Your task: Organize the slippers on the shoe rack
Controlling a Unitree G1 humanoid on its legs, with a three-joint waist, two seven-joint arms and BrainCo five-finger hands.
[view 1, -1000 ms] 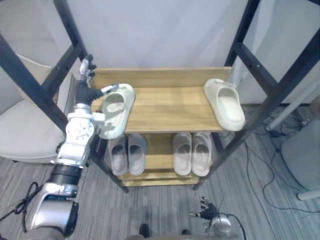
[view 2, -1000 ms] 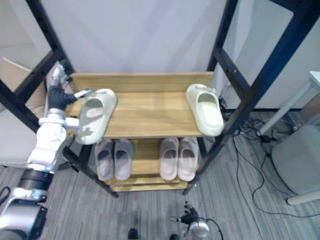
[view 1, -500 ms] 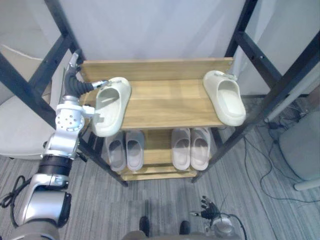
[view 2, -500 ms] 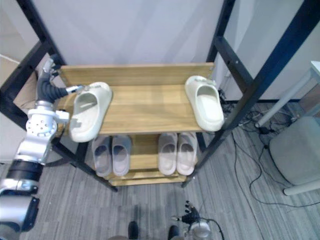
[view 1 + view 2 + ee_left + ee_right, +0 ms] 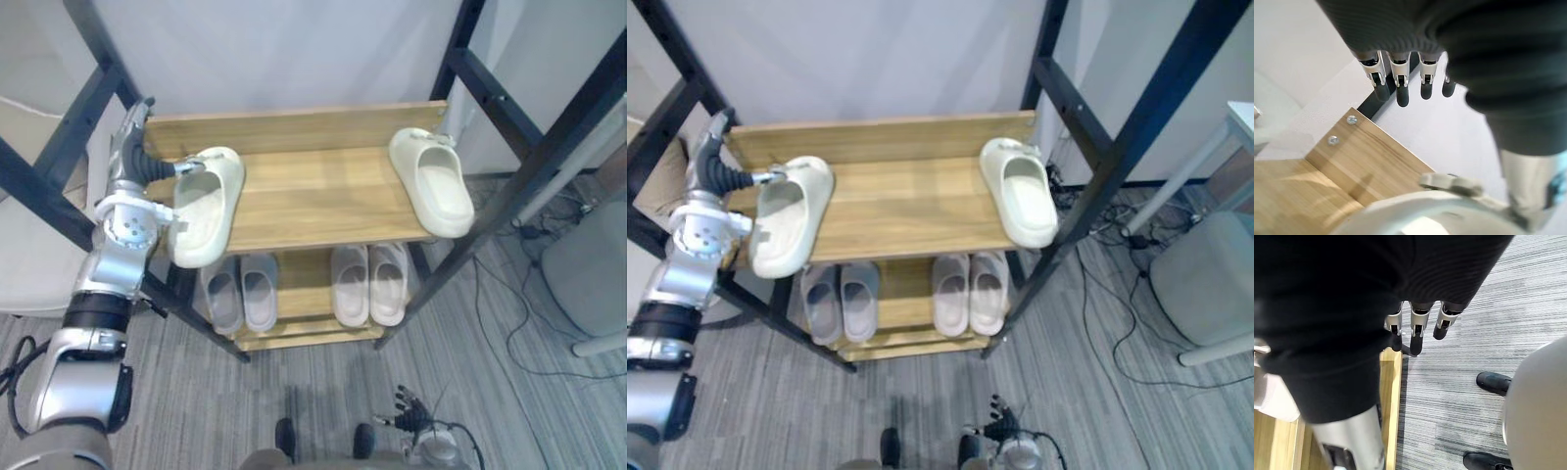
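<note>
Slipper (image 5: 206, 204) lying just right of left hand (image 5: 135, 164), long axis front-to-back, near end overhanging shelf (image 5: 323, 196); fingers straight, thumb touching, grasping nothing.

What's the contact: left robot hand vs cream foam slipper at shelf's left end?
Touching. Left wrist view: thumb of left robot hand meets cream foam slipper.

Left robot hand (image 5: 137, 164) raised, fingers (image 5: 1401, 94) straight

Soft, even light fell from above. The top shelf (image 5: 313, 201) of the rack showed a pale sheen, the grey slippers (image 5: 304, 286) beneath it lay in shade, and the floor (image 5: 490, 392) was evenly lit.
</note>
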